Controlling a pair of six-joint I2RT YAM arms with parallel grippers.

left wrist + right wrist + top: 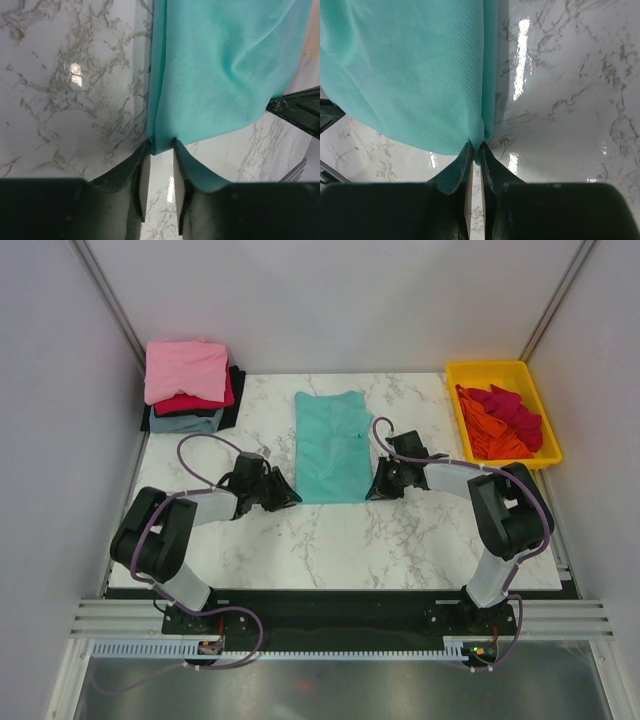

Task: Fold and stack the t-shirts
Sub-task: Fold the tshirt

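A teal-green t-shirt (333, 445) lies folded into a long strip on the marble table (330, 540). My left gripper (290, 498) is at its near left corner, and in the left wrist view (161, 147) the jaws are closed onto that corner of the teal cloth (225, 65). My right gripper (375, 488) is at the near right corner. In the right wrist view (476, 147) its jaws are pinched tight on the teal cloth (410, 65). A stack of folded t-shirts (190, 380), pink on top over crimson, grey-blue and black, sits at the back left.
A yellow plastic tray (500, 368) at the back right holds loose orange and crimson shirts (500, 425). White walls close in the table on the left, the right and the back. The dark tip of the right gripper (300, 107) shows in the left wrist view.
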